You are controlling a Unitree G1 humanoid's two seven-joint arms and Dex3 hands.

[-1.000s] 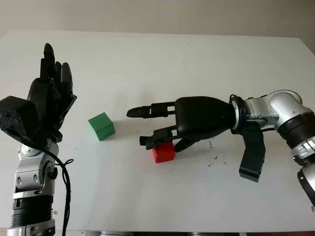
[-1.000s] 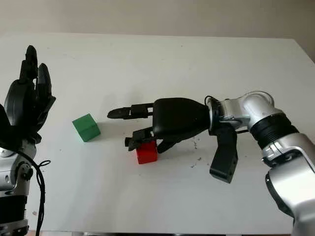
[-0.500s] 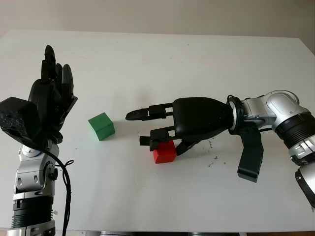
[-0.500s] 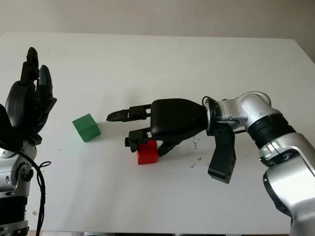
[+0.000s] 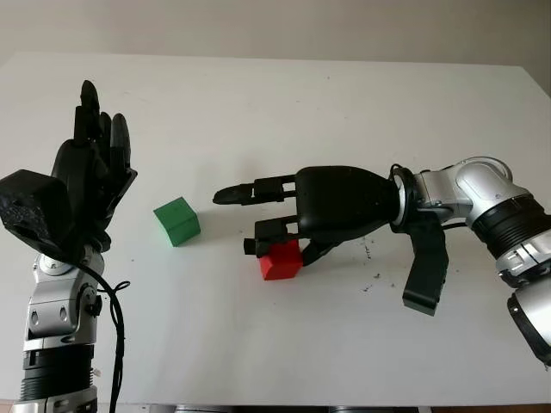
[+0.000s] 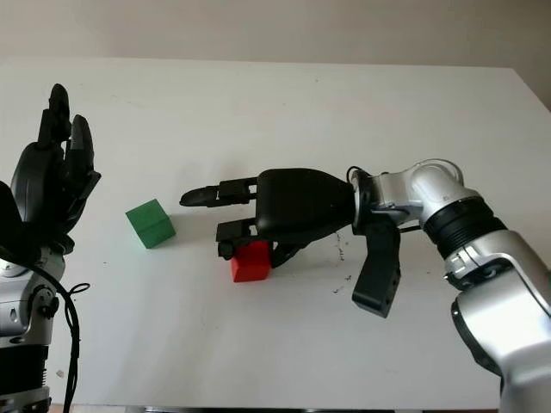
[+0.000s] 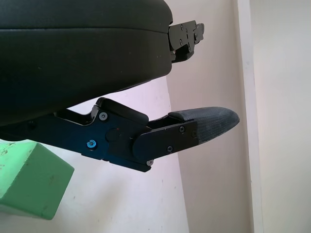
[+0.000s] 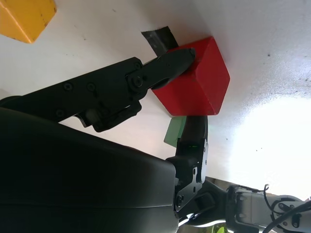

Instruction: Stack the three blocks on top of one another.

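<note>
Blocks sit spread out as we scan across: our open left hand (image 5: 86,185) raised at nine o'clock, green block (image 5: 177,221) beside it, red block (image 5: 281,259) at centre, pinched by our right hand (image 5: 274,225), which should squeeze squarely before lifting.

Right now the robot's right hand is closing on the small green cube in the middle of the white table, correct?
Not quite: the right hand is closing on the small red cube; the green cube sits apart, untouched. The left eye view shows it.
</note>
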